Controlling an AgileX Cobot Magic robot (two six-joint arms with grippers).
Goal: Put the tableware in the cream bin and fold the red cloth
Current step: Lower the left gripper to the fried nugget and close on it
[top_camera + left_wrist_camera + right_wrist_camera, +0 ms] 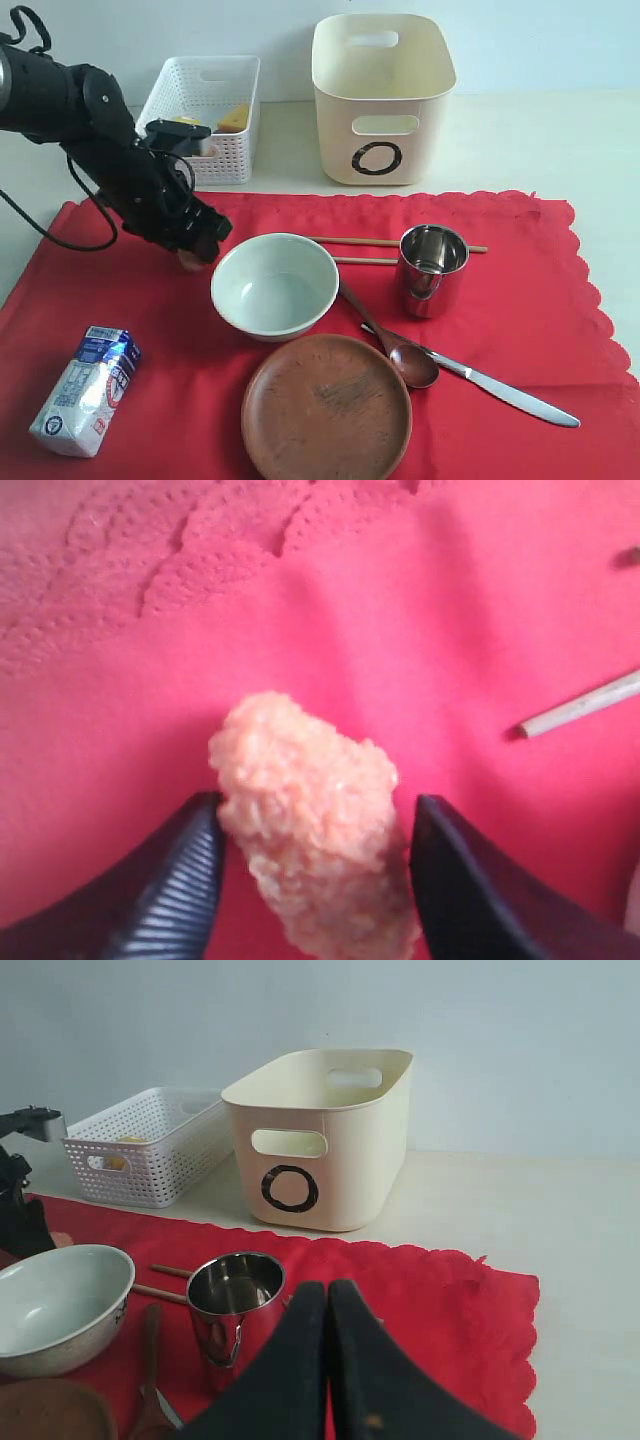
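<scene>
The red cloth [530, 300] lies spread flat on the table. On it are a pale bowl [274, 285], a brown wooden plate [326, 408], a steel cup [432, 270], two chopsticks [360, 242], a brown spoon [400, 355] and a silver knife [500, 390]. The cream bin [382, 100] stands behind the cloth. My left gripper [195, 250] is low over the cloth just left of the bowl. Its jaws [315, 805] stand open around a crumbed piece of food [310, 820] that rests on the cloth. My right gripper [328, 1290] is shut and empty, held up high and pointing nearly level.
A white lattice basket [205, 115] with yellow food inside stands left of the cream bin. A blue-white milk carton [85, 390] lies on the cloth at the front left. The left arm's cable hangs over the cloth's left edge.
</scene>
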